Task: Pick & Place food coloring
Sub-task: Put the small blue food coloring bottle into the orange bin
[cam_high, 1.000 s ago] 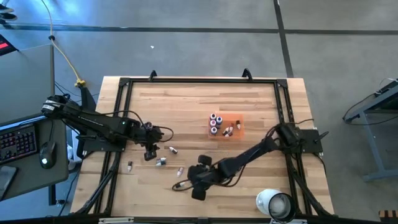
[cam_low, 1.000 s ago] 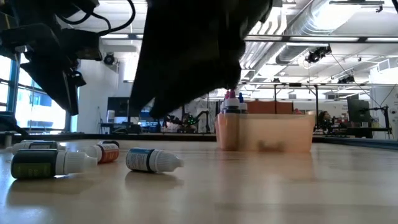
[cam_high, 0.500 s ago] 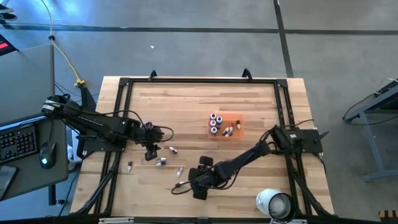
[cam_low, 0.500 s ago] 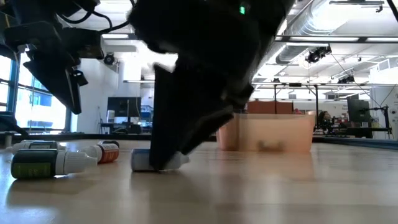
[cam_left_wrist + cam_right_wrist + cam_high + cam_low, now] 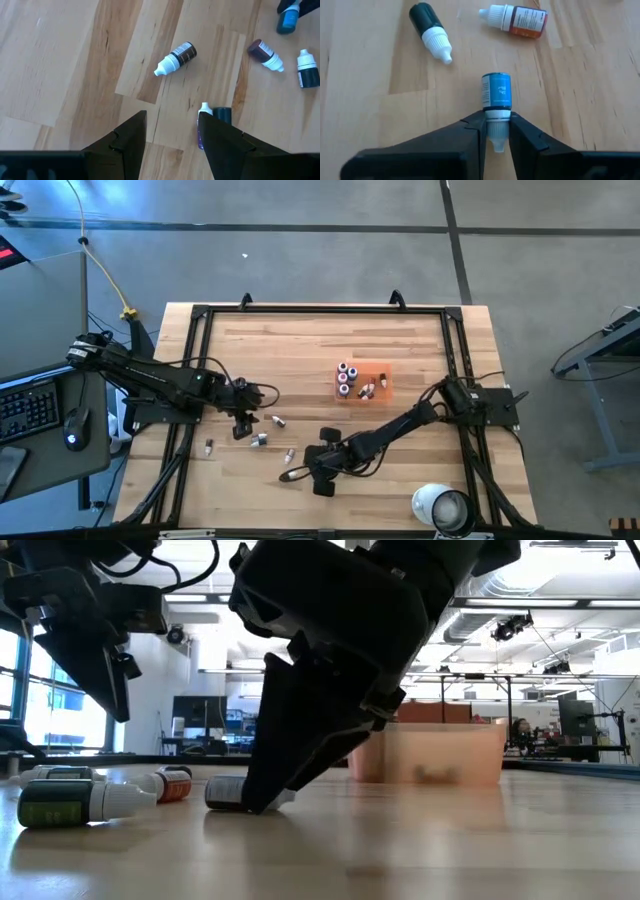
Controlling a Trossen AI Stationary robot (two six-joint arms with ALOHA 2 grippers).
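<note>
Risk at the far left is small: the left gripper (image 5: 170, 135) hangs above the worktop (image 5: 300, 360) with its fingers wide and empty, a purple bottle (image 5: 201, 131) lying partly beneath the inner edge of one finger and a brown-labelled bottle (image 5: 175, 57) ahead of the tips. A careless descent there could knock either one rolling.

Further right, the right gripper (image 5: 496, 131) is down at the worktop, fingers narrow around the white cap of the blue bottle (image 5: 496, 91), which lies on its side with its body pointing away from the tips. The hold is on the ribbed cap only, so the bottle may pivot or slip out on lifting. A dark bottle (image 5: 431, 31) and an orange-labelled bottle (image 5: 516, 20) lie beyond, apart.

Rightmost, the orange tray (image 5: 378, 385) already holds several bottles; a tilted bottle could topple them.
</note>
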